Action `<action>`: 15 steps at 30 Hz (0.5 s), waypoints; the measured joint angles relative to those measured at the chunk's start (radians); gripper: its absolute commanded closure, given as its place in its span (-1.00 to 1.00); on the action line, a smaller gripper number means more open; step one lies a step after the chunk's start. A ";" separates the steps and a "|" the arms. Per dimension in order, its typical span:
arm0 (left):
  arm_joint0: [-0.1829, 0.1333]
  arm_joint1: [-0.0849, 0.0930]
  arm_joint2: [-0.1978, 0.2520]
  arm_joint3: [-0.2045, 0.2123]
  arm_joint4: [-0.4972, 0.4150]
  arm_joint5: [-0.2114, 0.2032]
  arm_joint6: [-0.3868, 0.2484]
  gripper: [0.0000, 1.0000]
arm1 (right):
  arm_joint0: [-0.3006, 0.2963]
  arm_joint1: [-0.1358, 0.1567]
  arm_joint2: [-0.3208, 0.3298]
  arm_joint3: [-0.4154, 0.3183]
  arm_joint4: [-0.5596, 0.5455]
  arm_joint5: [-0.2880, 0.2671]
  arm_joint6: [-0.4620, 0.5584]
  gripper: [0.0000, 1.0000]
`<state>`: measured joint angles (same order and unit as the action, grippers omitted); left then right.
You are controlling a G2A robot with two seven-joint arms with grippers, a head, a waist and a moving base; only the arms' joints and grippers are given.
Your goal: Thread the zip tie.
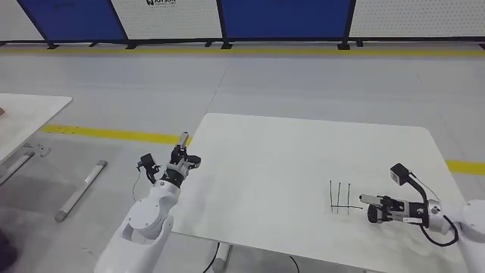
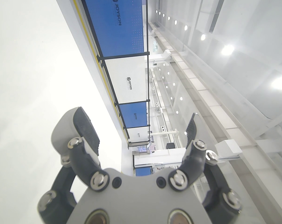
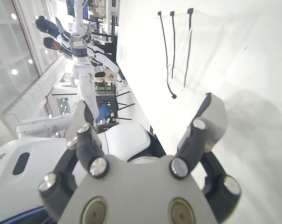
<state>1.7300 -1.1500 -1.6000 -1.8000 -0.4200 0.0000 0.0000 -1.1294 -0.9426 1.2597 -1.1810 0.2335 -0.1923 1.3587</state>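
Table (image 1: 288,152) white. Four black zip ties (image 1: 339,192) lie flat on its right part, toward the near edge.

From the right wrist: three ties (image 3: 173,43) side by side, heads at the same end. The fourth tie (image 3: 170,86) lies by their tail ends, its head nearest my right claw. I can't tell whether it touches the others.

Right gripper (image 1: 364,201) is well above the table, just beside the ties and pointing at them. Its fingers (image 3: 209,108) are spread wide with nothing between them, and they touch no tie.

Left gripper (image 1: 183,142) is at the table's left edge, well apart from the ties and pointing away from me. In the left wrist view its fingers (image 2: 84,127) are also spread apart, with nothing held.
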 measured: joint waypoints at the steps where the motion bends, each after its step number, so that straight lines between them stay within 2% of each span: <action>1: 0.000 0.000 0.000 0.000 0.000 0.000 0.000 -1.00 | 0.003 0.000 -0.003 0.004 0.001 0.000 -0.002 -0.78; 3: 0.000 0.000 0.000 0.000 0.000 0.000 0.000 -1.00 | 0.008 -0.001 -0.008 0.013 0.004 0.001 -0.004 -0.28; 4: 0.000 0.000 0.000 0.000 0.000 0.000 0.000 -1.00 | 0.010 -0.001 -0.010 0.017 0.003 0.002 -0.005 0.06; 6: 0.000 0.000 0.000 0.000 0.000 0.000 0.000 -1.00 | 0.013 -0.001 -0.014 0.023 -0.004 0.005 -0.010 0.16; 7: 0.000 0.000 0.000 0.000 0.000 0.000 0.000 -1.00 | 0.014 -0.001 -0.016 0.024 -0.006 0.006 -0.011 0.40; 8: 0.000 0.000 0.000 0.000 0.000 0.000 0.000 -1.00 | 0.014 0.000 -0.017 0.025 -0.010 0.008 -0.012 0.46; 11: 0.000 0.000 0.000 0.000 0.000 0.000 0.000 -1.00 | 0.014 0.002 -0.018 0.030 -0.013 0.013 -0.015 0.46; 13: 0.000 0.000 0.000 0.000 0.000 0.000 0.000 -1.00 | 0.014 0.003 -0.017 0.036 -0.013 0.018 -0.014 0.64; 15: 0.000 0.000 0.000 0.000 0.000 0.000 0.000 -1.00 | 0.013 0.004 -0.017 0.043 -0.010 0.026 -0.014 0.60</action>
<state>1.7300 -1.1500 -1.6000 -1.8000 -0.4200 0.0000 0.0000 -1.1162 -0.9385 1.2428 -1.1379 0.2232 -0.1661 1.3447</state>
